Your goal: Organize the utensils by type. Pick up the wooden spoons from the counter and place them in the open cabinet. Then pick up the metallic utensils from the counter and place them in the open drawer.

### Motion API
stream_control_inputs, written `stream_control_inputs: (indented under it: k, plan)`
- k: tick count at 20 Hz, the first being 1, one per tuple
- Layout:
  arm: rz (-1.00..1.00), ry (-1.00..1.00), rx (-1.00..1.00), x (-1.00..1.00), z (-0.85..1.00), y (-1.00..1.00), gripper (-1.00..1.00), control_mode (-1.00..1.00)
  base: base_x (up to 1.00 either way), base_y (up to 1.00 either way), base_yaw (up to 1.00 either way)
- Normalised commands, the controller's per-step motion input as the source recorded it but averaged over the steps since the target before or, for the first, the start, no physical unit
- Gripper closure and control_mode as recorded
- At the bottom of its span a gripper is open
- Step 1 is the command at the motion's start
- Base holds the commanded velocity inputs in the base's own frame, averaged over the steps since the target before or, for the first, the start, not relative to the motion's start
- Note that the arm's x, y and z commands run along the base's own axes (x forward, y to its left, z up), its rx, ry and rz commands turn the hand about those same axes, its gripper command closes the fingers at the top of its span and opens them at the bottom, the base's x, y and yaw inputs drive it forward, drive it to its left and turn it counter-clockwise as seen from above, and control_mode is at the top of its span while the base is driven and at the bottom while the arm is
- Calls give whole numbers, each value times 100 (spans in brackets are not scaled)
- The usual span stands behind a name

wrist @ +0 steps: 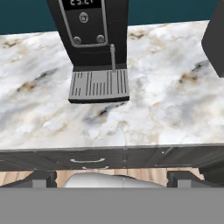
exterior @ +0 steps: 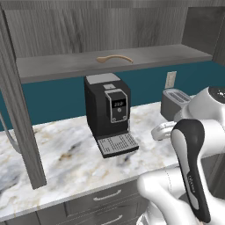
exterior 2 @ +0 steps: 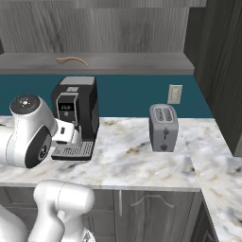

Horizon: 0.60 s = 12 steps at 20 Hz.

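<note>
— Wooden spoon (exterior: 114, 58) lies flat on the shelf of the open cabinet (exterior: 176, 55), above the coffee machine (exterior: 107, 112) and a little to its right (so one piece looks sorted already). What does the step in hand call for?

— My judgement: finding the next utensil. The gripper (wrist: 111, 178) hangs in front of the coffee machine, back from it over the counter's front edge, jaws spread wide with nothing between them. On the counter (exterior: 66, 154) around the machine I see no spoon and no silver utensil, so the base or the hand probably needs to turn elsewhere before any grasp.

— And done well?

— Keep the jaws wide, come down over a handle across its length, and lift clear before swinging toward the cabinet.

— What stands in the way?

— The coffee machine itself, directly under the shelf; its drip tray (wrist: 99, 86) juts forward. A toaster (exterior 2: 163, 127) sits to the machine's right, below a wall outlet (exterior 2: 174, 94). A cabinet door (exterior: 19, 118) hangs open to the machine's left. The drawer fronts (exterior: 105, 196) below the machine look closed; I cannot tell where the open drawer is.
</note>
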Motion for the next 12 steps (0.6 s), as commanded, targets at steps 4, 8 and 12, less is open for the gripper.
stream_control_inputs:
  k: [4,8,12]
  plan:
    - [0,0,0,0,0,0,-100,-100,0,0,0]
    - [0,1,0,-8,-3,0,-100,100,-23,0,0]
    - [0,0,0,0,0,0,-100,100,-58,0,0]
